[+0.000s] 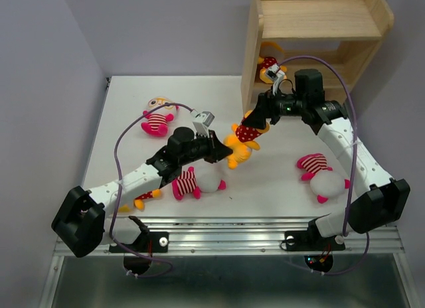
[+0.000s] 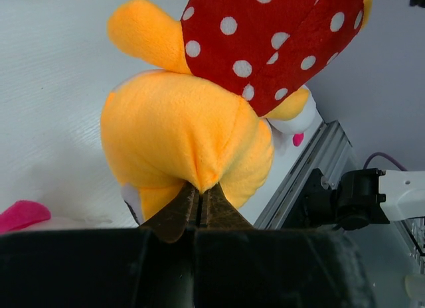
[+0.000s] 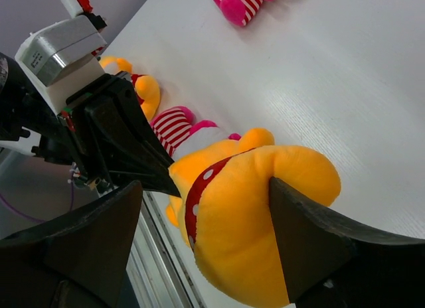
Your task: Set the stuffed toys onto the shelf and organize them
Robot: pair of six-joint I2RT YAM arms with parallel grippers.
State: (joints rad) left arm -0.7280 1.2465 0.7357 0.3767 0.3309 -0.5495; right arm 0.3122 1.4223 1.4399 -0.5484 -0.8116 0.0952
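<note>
The left gripper (image 2: 199,196) is pinched shut on a little fold of the yellow toy (image 2: 179,142) in the red dotted dress, and it holds the toy out over the tabletop (image 1: 279,155) between the two arms. The right gripper (image 3: 206,188) is wide open with one finger on each side of that toy. I think the toy is being passed across, because the right arm is nearer the shelf (image 1: 319,29). Another dotted toy (image 1: 269,68) already sits on the bottom shelf, and the striped toys (image 1: 312,163) lie on the tabletop.
</note>
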